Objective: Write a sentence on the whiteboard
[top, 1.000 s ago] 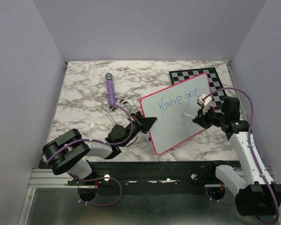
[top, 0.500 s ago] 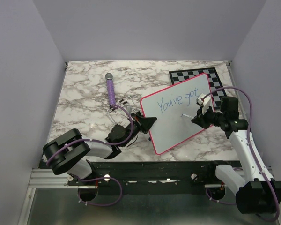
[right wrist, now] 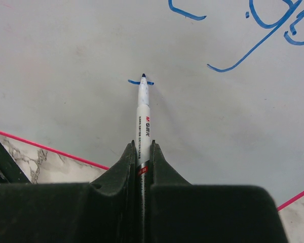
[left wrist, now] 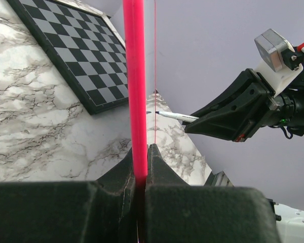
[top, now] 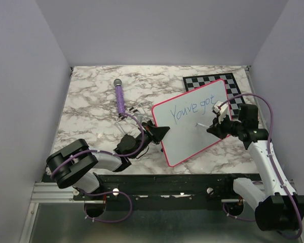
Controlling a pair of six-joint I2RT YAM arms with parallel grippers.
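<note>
1. The bench (top: 91, 106) is a marble-patterned top that carries everything in front of the two arms.
2. The whiteboard (top: 185, 139) sits right of centre on the bench, turned at a slant. In the top view its far right corner overlaps the near edge of the chessboard (top: 213, 81). We see it lying between the two pincers, one at each side.
3. The chessboard lies flat at the far right of the bench, behind the whiteboard.
4. The left pincer (top: 163, 132) is at the whiteboard's left edge. In its own wrist view the fingers are closed tight on the thin pink-red rim, which runs up between them edge-on.
5. The right pincer (top: 213, 126) hangs over the right half of the whiteboard. Its fingers are clamped on a pen (right wrist: 143, 116), with no gap around the barrel.
6. A purple wand (top: 120, 98) with a grey head lies on the bench, left of the whiteboard and well apart from both pincers.
7. The pen points away from the right pincer toward the middle of the whiteboard, its tip just off the white surface.
8. The sentence (top: 192, 107) so far reads "You've got" in blue along the upper part of the whiteboard, just beyond the right pincer. Below it we see only one short blue dash, right at the pen tip.
</note>
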